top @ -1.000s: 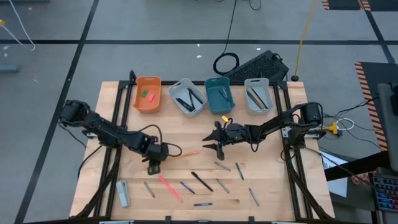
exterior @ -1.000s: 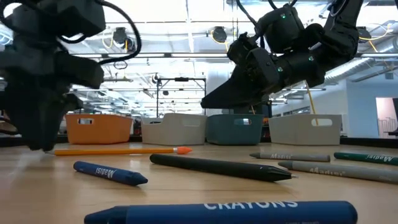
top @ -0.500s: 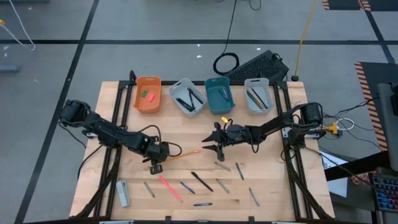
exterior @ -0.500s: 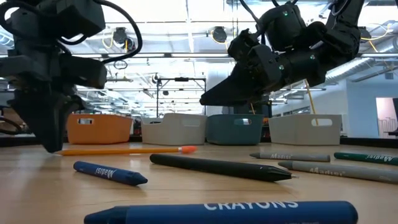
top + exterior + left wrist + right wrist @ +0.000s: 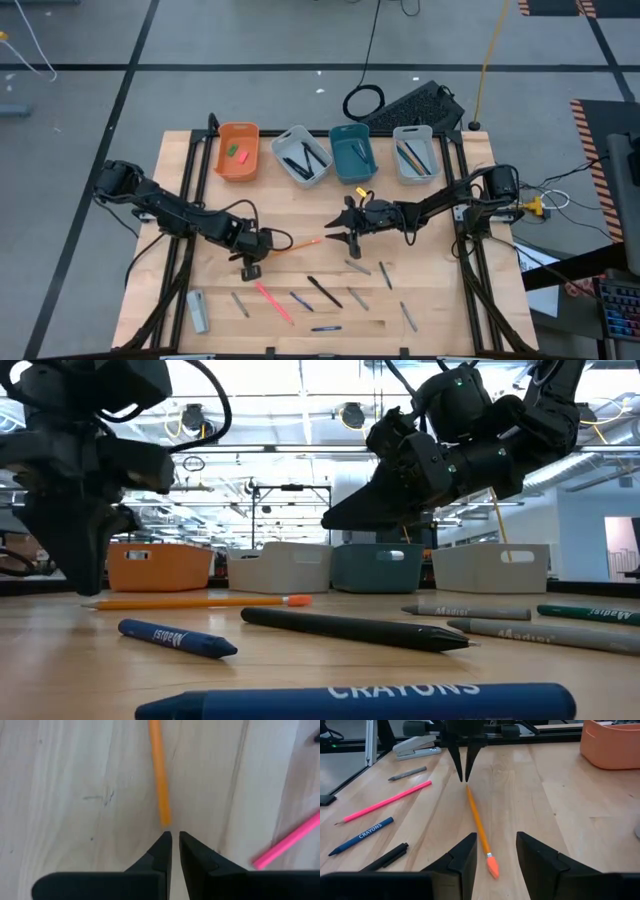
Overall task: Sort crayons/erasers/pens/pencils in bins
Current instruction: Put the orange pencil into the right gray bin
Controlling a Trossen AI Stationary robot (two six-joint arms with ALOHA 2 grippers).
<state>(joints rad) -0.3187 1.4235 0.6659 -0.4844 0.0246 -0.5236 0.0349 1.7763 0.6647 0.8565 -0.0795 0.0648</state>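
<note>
An orange pencil (image 5: 295, 246) with a pink-red eraser tip lies flat on the wooden table (image 5: 200, 200), mid-table. My left gripper (image 5: 174, 836) points down just above the pencil's plain end (image 5: 164, 817), its fingers a narrow gap apart and holding nothing. My right gripper (image 5: 495, 852) hangs open above the table, its fingers well above and to the right of the pencil's eraser end (image 5: 492, 866) without touching it. Along the far edge stand the bins: orange (image 5: 238, 165), grey-white (image 5: 302, 170), teal (image 5: 352, 172), grey-white (image 5: 413, 170). Two erasers, green (image 5: 232, 150) and pink-red (image 5: 241, 156), lie in the orange bin.
Crayons, pens and pencils lie loose near the front edge, among them a pink pencil (image 5: 272, 300), a black pen (image 5: 325, 291) and a blue crayon (image 5: 350, 700). A grey stapler (image 5: 197, 310) sits at the near left. A keyboard (image 5: 415, 103) lies beyond the far edge.
My left gripper has shifted a little over the table at the pencil's plain end. The pencil stays flat where it was.
</note>
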